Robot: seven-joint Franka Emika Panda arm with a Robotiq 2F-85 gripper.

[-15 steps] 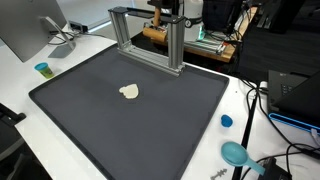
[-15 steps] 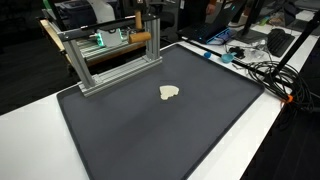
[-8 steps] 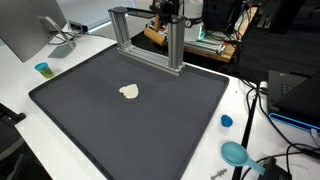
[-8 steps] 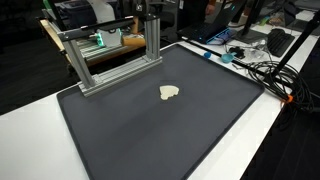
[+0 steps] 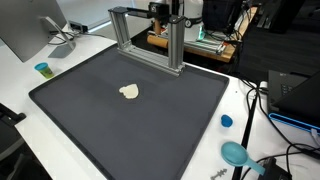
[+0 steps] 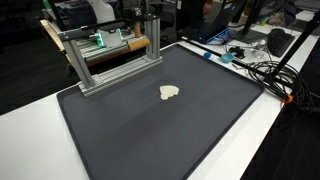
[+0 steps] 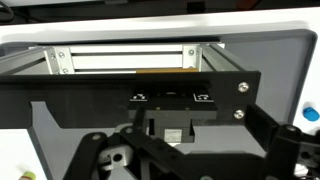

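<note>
My gripper (image 5: 162, 9) hangs high at the back, just above the top bar of the aluminium frame (image 5: 146, 15), and is out of sight in both exterior views (image 6: 150, 8). In the wrist view its jaws stand wide apart at the bottom of the picture (image 7: 190, 160), with nothing between them. Below them I see the frame's bar (image 7: 130, 55) and the dark mat (image 7: 265, 55). A small cream piece (image 5: 129, 92) lies alone on the mat (image 5: 130, 125), far from the gripper; the piece (image 6: 169, 92) and the mat (image 6: 170, 135) show in both exterior views.
The frame (image 6: 110, 60) stands on the mat's back edge. On the white table are a teal cup (image 5: 42, 69), a blue cap (image 5: 226, 121), a teal round thing (image 5: 236, 153), a monitor (image 5: 25, 25) and cables (image 6: 265, 70).
The arm above the frame has shifted slightly. The cream piece has not moved.
</note>
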